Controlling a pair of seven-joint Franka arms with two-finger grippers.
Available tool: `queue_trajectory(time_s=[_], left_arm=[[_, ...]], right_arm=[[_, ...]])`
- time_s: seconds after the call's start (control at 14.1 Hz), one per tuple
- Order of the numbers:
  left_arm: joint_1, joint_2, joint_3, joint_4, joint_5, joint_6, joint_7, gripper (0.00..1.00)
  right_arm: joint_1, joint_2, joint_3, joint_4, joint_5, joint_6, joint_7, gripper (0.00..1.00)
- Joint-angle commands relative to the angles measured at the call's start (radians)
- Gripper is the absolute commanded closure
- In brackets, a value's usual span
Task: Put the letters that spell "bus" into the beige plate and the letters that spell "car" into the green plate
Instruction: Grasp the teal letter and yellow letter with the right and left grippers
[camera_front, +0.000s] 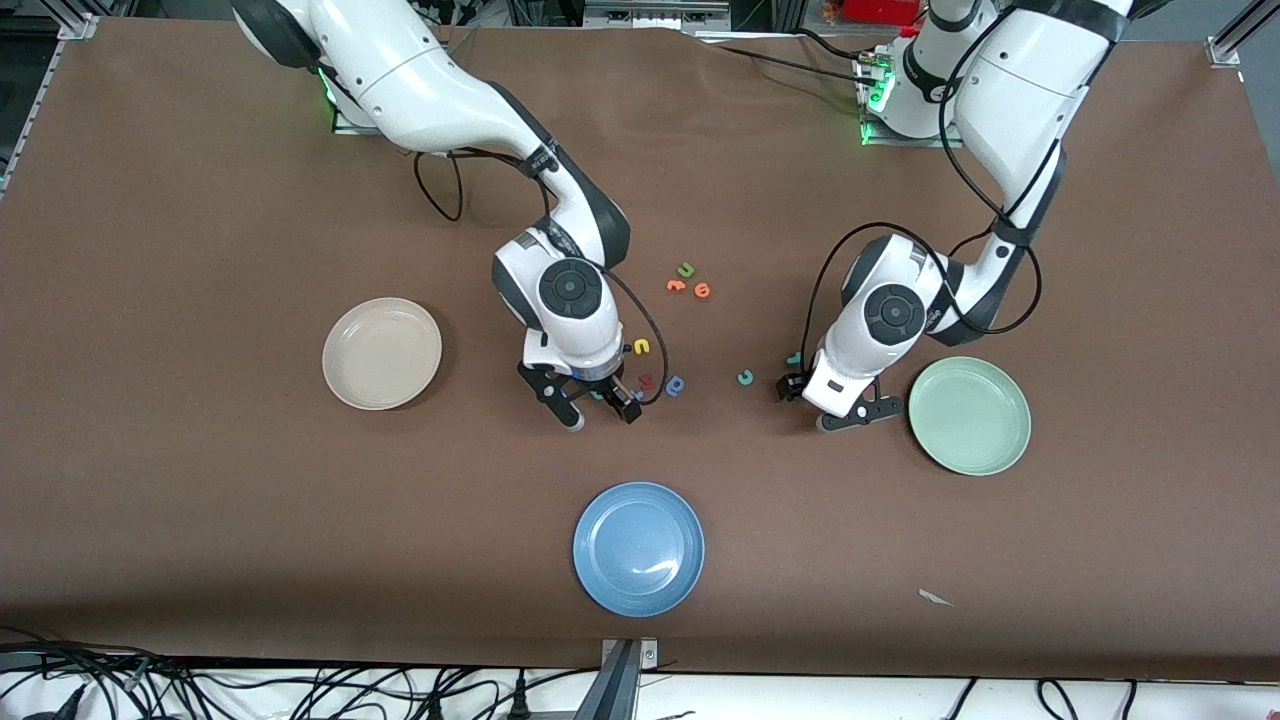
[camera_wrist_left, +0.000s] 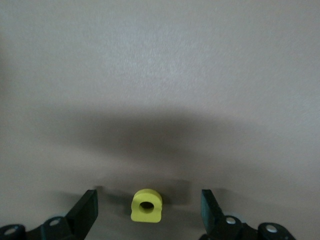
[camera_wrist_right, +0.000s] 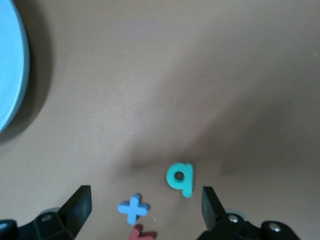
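My left gripper (camera_front: 828, 405) is low over the table beside the green plate (camera_front: 969, 415). It is open, and a yellow "a" (camera_wrist_left: 146, 205) lies on the cloth between its fingers (camera_wrist_left: 85, 212), touching neither. A teal "c" (camera_front: 745, 377) and a teal "r" (camera_front: 794, 357) lie close by, toward the table's middle. My right gripper (camera_front: 600, 412) is open over a teal "b" (camera_wrist_right: 180, 178) and a blue cross (camera_wrist_right: 133, 208). A yellow "u" (camera_front: 641, 347) lies beside that wrist. The beige plate (camera_front: 381, 353) sits toward the right arm's end.
A blue plate (camera_front: 638, 548) sits nearer the front camera than both grippers, and its rim (camera_wrist_right: 10, 65) shows in the right wrist view. A red letter (camera_front: 647, 380) and a blue letter (camera_front: 675, 385) lie by the right gripper. A green "u" (camera_front: 686, 269) and two orange letters (camera_front: 676, 286) lie farther back.
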Motion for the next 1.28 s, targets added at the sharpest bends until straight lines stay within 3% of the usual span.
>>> queue_trajectory(time_s=[0.0,0.36,0.71,0.99,1.21], left_arm=[[0.0,-0.021,-0.001,-0.039,0.05,0.014,0.009,0.17],[-0.002,-0.021,-0.001,-0.039,0.051,0.001,0.018,0.43],[-0.002,-0.021,-0.001,-0.033,0.051,0.0,0.029,0.66],[-0.003,-0.019,-0.001,-0.03,0.051,0.0,0.031,0.76],[0.004,-0.024,-0.001,-0.01,0.051,-0.017,0.052,0.8]], right_arm=[[0.005,0.058,-0.002,0.075,-0.019,-0.004,0.021,0.08],[-0.006,0.058,-0.002,0.055,-0.016,-0.062,0.015,0.17],[-0.001,0.064,-0.002,0.032,-0.023,-0.058,0.005,0.58],[-0.002,0.059,-0.002,0.028,-0.022,-0.065,0.002,0.96],[-0.01,0.033,-0.004,0.034,-0.022,-0.109,-0.024,1.0]])
